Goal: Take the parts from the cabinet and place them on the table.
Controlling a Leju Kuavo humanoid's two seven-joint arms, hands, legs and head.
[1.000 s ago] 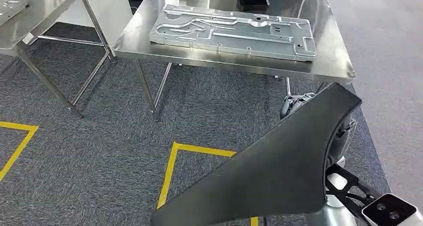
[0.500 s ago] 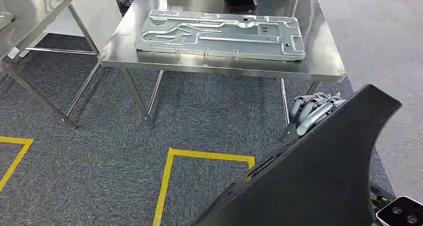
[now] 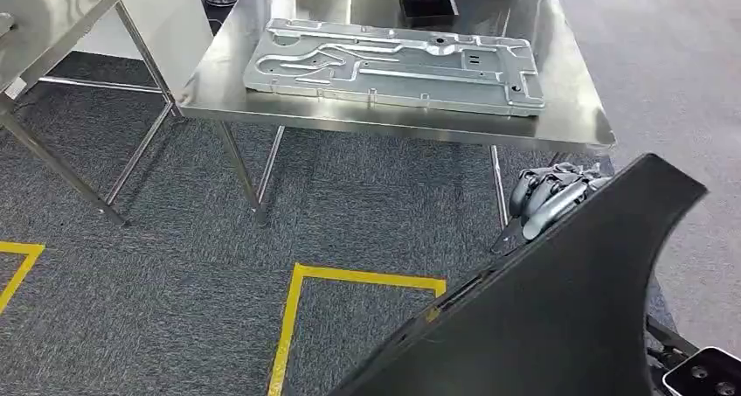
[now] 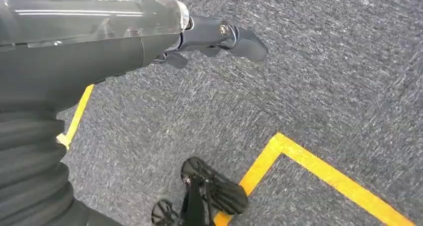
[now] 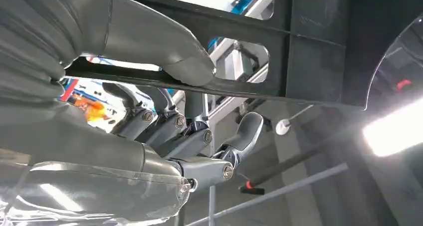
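1. The right hand point(image 3: 552, 197) grips the large flat black plastic panel point(image 3: 559, 309), thumb pressed on one face and fingers point(image 5: 172, 131) curled under the other in the right wrist view.
2. The panel is up in the air, low and right in the head view, its tip near the steel table's point(image 3: 572, 121) front corner but not on it.
3. On that table lies a long stamped silver metal plate point(image 3: 393, 64), with a small black device point(image 3: 426, 3) behind it (its yellow label is too small to read).
4. The left hand point(image 4: 214, 39) hangs over grey carpet point(image 3: 157, 282) with yellow tape lines point(image 3: 349, 278), fingers loosely out and holding nothing.
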